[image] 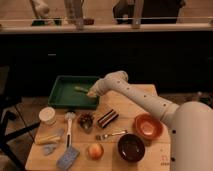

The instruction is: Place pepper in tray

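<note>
The wooden table (150, 100) carries everything, and across it reaches the robot's white arm (145, 102), coming in from the lower right up to the back middle of the tabletop. The largest container is the dark green tray (62, 95), standing at the table's back left; the small light-green pepper (80, 89) lies inside it, on the tray floor near the right side. The gripper (92, 93) hangs over the tray's right edge, just beside the pepper, and whether it touches or holds the pepper cannot be told. Toward the front right sits the round orange bowl (148, 126), and just in front of it the dark brown bowl (131, 146); what either holds cannot be made out. A white cup (47, 115) stands at the left, in front of the tray. Between these lie a dark striped block (107, 118), a fork (111, 134), a white-handled brush (69, 127), a pale yellow elongated item (49, 138), a blue sponge (68, 158), and a round orange-yellow fruit (95, 150).
</note>
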You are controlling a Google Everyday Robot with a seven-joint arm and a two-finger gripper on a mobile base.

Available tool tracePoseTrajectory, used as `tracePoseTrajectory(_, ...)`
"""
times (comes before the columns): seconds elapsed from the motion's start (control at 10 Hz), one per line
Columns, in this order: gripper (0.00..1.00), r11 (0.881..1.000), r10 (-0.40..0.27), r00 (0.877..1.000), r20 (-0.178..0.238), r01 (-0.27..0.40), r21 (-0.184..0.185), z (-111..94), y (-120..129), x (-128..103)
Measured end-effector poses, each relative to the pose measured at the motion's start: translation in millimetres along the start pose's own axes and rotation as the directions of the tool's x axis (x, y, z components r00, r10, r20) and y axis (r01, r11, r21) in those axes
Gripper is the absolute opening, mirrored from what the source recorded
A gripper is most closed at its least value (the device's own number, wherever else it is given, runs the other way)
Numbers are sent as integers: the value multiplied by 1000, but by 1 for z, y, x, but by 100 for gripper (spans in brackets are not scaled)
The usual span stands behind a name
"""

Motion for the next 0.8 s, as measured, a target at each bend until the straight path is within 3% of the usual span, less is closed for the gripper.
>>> tracePoseTrajectory(0.6,0,1000,0,1000,-17,0,-7,9,-4,0)
tracePoseTrajectory(0.8,13,1000,1,1000,-21,-1,-9,12,-4,0)
